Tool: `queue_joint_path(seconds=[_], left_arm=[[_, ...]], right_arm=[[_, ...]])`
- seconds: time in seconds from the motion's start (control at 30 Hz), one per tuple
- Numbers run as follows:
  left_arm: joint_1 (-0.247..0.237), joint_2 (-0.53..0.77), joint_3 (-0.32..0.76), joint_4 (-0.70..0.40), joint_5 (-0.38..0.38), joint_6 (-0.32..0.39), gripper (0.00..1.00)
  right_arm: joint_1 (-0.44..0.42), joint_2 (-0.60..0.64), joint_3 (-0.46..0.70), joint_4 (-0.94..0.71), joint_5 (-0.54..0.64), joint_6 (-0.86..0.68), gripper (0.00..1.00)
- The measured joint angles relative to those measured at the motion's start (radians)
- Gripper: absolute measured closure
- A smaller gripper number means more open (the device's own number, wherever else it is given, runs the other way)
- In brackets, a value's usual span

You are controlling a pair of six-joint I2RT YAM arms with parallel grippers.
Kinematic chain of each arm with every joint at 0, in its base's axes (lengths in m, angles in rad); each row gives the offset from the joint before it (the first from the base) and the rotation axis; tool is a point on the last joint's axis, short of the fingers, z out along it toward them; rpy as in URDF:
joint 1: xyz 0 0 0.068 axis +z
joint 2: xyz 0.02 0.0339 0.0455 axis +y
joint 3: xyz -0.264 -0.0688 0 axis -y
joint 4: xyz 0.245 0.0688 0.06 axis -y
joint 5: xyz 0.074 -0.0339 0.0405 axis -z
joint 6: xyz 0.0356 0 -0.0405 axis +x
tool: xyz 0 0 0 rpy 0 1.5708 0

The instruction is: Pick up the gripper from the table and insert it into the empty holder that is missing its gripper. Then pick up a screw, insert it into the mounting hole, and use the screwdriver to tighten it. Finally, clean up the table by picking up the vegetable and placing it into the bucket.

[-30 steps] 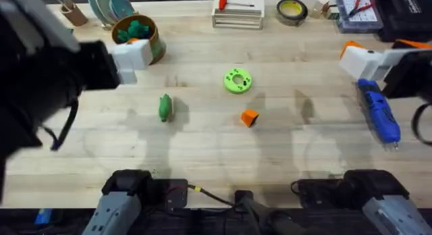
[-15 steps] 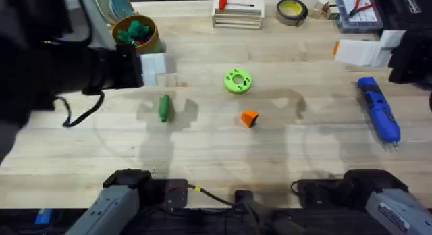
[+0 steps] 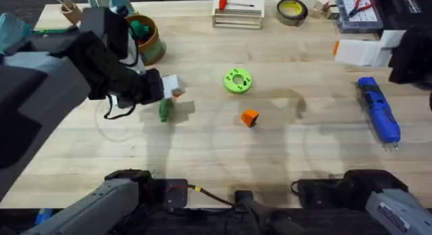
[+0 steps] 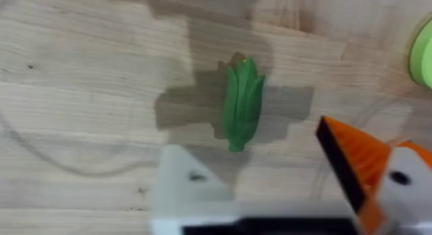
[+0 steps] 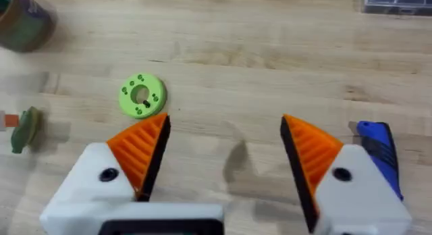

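Note:
The green vegetable [image 3: 164, 111] [image 4: 243, 103] [image 5: 25, 129] lies left of centre. My left gripper [image 3: 172, 88] [image 4: 256, 154] hangs open just over it, apart from it. One of its fingers is the bare white holder [image 4: 189, 188]; the other carries an orange wedge. The loose orange gripper [image 3: 250, 117] rests at mid-table. At the right lies the blue screwdriver [image 3: 378, 110] [image 5: 378, 144]. My right gripper [image 3: 337, 51] [image 5: 226, 147] is open and empty, above the table behind the screwdriver. The brown bucket [image 3: 152, 42] [image 5: 23, 22] stands at the back left with dark green toys inside. The screw is out of view.
A lime-green disc [image 3: 237, 80] [image 5: 141, 95] [image 4: 424, 53] sits behind the loose orange piece. Along the back edge stand a pale slatted crate [image 3: 237, 17] with a red-handled tool, a tape roll [image 3: 291, 10] and a parts box [image 3: 358, 9].
My left arm swung in from the left and came down until its gripper is over the vegetable. My right gripper drew back from above the screwdriver, then stayed put.

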Motion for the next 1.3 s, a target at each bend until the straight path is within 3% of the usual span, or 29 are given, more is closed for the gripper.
queue_joint_path(seconds=[0.03,0.13,0.2,0.43,0.53,0.63,0.67,0.7,0.87,0.9,1.3], left_arm=[[0.0,0.003,-0.006,0.0,0.001,-0.003,0.228],[0.0,0.004,-0.012,0.018,0.001,-0.004,0.702],[0.0,0.002,-0.012,0.029,0.001,-0.002,0.958],[0.0,-0.077,0.005,0.052,0.004,0.003,0.982],[-0.018,-0.154,0.047,0.102,0.004,0.056,0.983],[-0.065,-0.253,0.094,0.177,0.004,0.135,0.983],[-0.081,-0.285,0.104,0.202,0.005,0.159,0.964],[-0.093,-0.312,0.111,0.226,0.004,0.18,0.877],[-0.124,-0.437,0.117,0.306,0.004,0.225,0.083],[-0.124,-0.45,0.117,0.31,0.004,0.228,0.033],[-0.124,-0.476,0.117,0.306,0.004,0.245,0.007]], right_arm=[[0.0,0.0,0.0,0.0,0.0,0.0,0.01],[0.0,0.0,0.0,0.0,0.0,0.0,0.01],[0.0,0.0,0.0,0.0,0.0,0.0,0.01],[0.0,0.0,0.0,0.0,0.0,0.0,0.01],[0.0,0.0,0.0,0.0,0.0,0.0,0.01],[0.0,0.0,0.0,0.0,0.0,0.0,0.01],[0.0,0.0,0.0,0.0,0.0,0.0,0.01],[0.0,0.0,0.0,0.0,0.0,0.0,0.01],[0.0,0.0,0.0,0.0,0.0,0.0,0.01],[0.0,0.0,0.0,0.0,0.0,0.0,0.01],[0.0,0.0,0.0,0.0,0.0,0.0,0.01]])
